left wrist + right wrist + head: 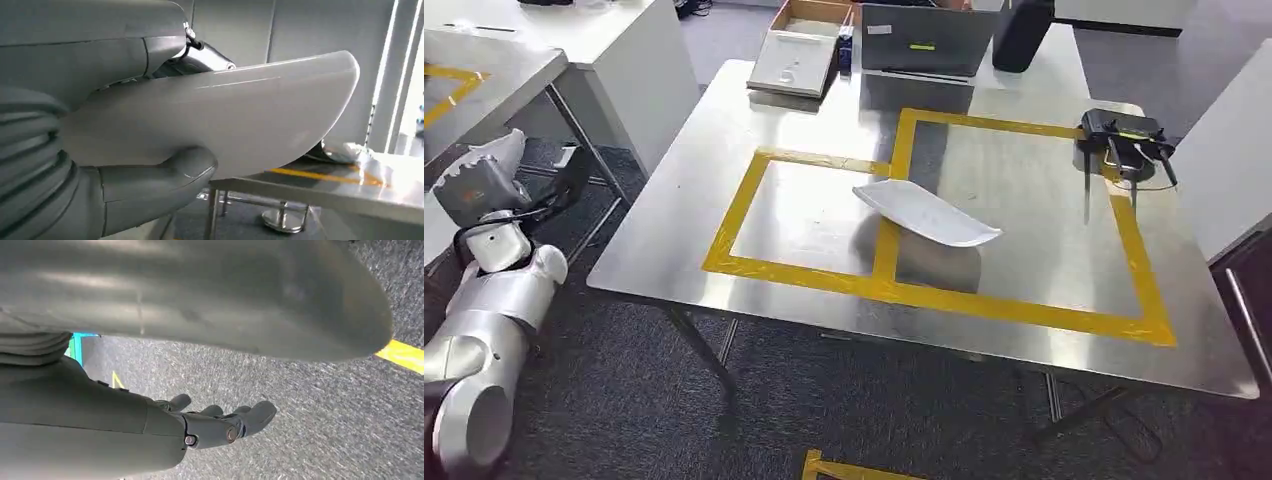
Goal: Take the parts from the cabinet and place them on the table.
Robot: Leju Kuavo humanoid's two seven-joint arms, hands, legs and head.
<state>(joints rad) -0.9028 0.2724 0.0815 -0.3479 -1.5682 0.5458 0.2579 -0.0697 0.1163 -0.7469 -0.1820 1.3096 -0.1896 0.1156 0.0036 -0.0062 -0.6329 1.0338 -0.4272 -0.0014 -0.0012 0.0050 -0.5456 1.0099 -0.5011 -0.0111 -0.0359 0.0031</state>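
Note:
A white curved part lies on the steel table, across the yellow tape line between two marked rectangles. In the left wrist view my left hand grips a second white curved part, thumb under it and fingers over its top; the part hangs beside the table's edge. My left arm comes up at the lower left, off the table's left side. In the right wrist view my right hand hangs over grey carpet with its fingers apart, holding nothing.
At the table's far edge stand a cardboard box with a white tray, a grey case and a black container. A black device with antennas sits far right. White desks stand to the left.

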